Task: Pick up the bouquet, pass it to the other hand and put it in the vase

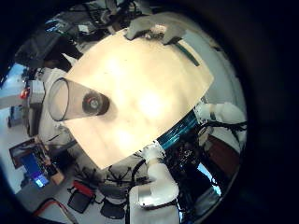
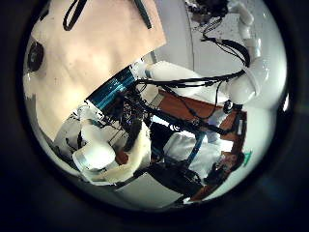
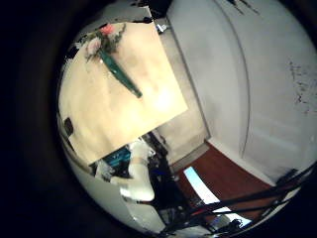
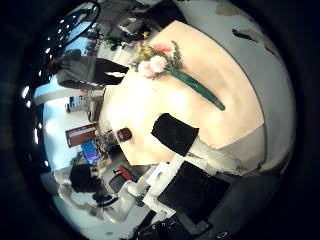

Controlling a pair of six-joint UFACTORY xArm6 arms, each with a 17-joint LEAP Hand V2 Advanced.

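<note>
The bouquet lies flat on the table, vase well apart; neither hand's finger state can be told.

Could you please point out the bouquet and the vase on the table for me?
bouquet point(image 4: 160, 60), right thumb side palm view, on its blossoms.
vase point(image 1: 73, 99), left little finger side palm view, on its clear wall.

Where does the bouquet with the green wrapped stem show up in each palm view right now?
Left little finger side palm view: its green wrapped stem near the fingers, and the clear glass vase on the light wooden table.
Left thumb side palm view: only its stem, at the top.
Right little finger side palm view: bouquet lying near the table's edge.
Right thumb side palm view: bouquet lying on the table.
Shared landmark: the light table.
</note>
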